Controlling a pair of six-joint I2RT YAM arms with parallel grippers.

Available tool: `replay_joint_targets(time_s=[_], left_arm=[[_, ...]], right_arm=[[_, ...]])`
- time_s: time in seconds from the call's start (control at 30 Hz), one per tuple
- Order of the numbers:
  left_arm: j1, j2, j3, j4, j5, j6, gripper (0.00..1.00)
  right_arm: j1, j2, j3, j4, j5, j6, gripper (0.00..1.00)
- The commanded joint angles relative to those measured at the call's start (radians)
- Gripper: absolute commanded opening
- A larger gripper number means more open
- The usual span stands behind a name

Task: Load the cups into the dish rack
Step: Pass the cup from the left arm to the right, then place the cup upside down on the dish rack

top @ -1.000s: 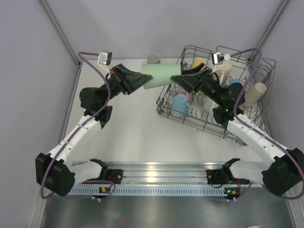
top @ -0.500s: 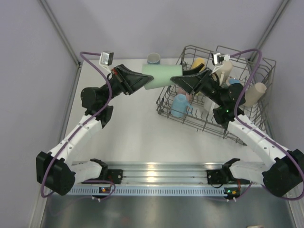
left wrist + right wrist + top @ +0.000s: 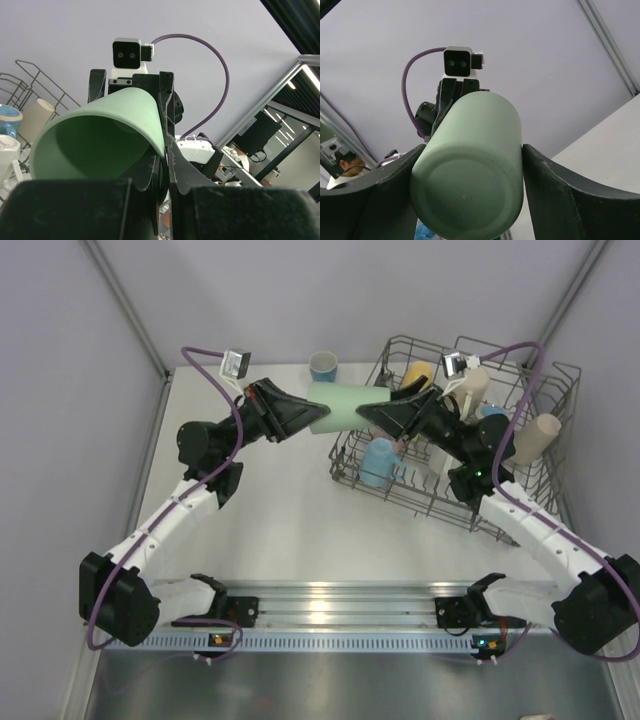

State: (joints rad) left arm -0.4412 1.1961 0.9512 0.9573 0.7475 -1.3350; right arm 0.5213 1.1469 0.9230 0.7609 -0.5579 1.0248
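Left gripper has carried the mint green tumbler rightward; it's now level in the air at the dish rack's left rim. Left gripper is pinching the wall at its open end. Right gripper straddles its base; grip can't be told. Farther back, a blue-grey mug stands left of the rack.

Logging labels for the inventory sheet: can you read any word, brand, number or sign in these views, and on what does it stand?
None can be read.
The mint green cup is plain all round.
The cups standing in the dish rack show no print from above.
The small camera housing carries no legible marking.
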Motion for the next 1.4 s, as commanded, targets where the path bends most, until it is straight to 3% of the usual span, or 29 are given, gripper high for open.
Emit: replay_joint_targets(time_s=[0.0,0.07,0.13,0.17,0.2,0.23,0.33,0.47,0.67,0.73,0.83,0.93,0.97,1.07,1.23,1.37], left_arm=[[-0.005,-0.001,-0.002,0.054,0.004,0.022,0.00],[-0.005,-0.003,-0.006,0.052,0.006,0.028,0.00],[-0.004,-0.006,-0.012,0.037,0.001,0.034,0.21],[-0.004,-0.010,-0.018,0.026,-0.003,0.042,0.33],[-0.004,-0.019,-0.026,0.011,-0.008,0.068,0.43],[-0.005,-0.027,-0.032,-0.006,-0.026,0.085,0.61],[-0.004,-0.073,-0.048,-0.124,-0.065,0.169,0.77],[-0.005,-0.096,-0.034,-0.267,-0.082,0.266,0.82],[-0.004,-0.105,-0.039,-0.386,-0.096,0.338,0.87],[-0.004,-0.104,-0.037,-0.413,-0.094,0.356,0.87],[-0.004,-0.104,-0.019,-0.514,-0.094,0.410,0.87],[-0.004,-0.107,-0.009,-0.650,-0.120,0.490,0.87],[-0.004,-0.105,-0.009,-0.681,-0.128,0.528,0.87],[-0.004,-0.105,-0.015,-0.765,-0.157,0.574,0.86],[-0.004,-0.092,-0.003,-0.891,-0.177,0.637,0.85],[-0.002,-0.105,-0.029,-0.893,-0.168,0.633,0.85]], right_arm=[[0.017,-0.041,-0.001,0.049,-0.023,-0.009,0.35],[0.017,-0.044,-0.003,0.054,-0.025,-0.008,0.19],[0.016,-0.052,-0.010,0.054,-0.023,-0.005,0.10],[0.013,-0.065,-0.012,0.051,-0.020,-0.006,0.00],[0.008,-0.073,-0.013,0.043,-0.013,-0.009,0.00],[0.003,-0.081,-0.009,-0.006,-0.011,-0.018,0.00],[-0.027,-0.113,0.034,-0.159,-0.001,-0.103,0.00],[-0.095,-0.159,0.079,-0.447,0.048,-0.212,0.00],[-0.219,-0.174,0.132,-0.698,0.088,-0.331,0.00],[-0.274,-0.170,0.193,-0.880,0.125,-0.422,0.00],[-0.348,-0.130,0.335,-1.168,0.287,-0.583,0.00],[-0.398,-0.082,0.459,-1.351,0.511,-0.690,0.00],[-0.403,-0.057,0.505,-1.380,0.620,-0.707,0.00],[-0.440,-0.004,0.568,-1.462,0.734,-0.744,0.00],[-0.556,0.056,0.602,-1.548,0.776,-0.755,0.00],[-0.650,0.057,0.568,-1.606,0.777,-0.744,0.00]])
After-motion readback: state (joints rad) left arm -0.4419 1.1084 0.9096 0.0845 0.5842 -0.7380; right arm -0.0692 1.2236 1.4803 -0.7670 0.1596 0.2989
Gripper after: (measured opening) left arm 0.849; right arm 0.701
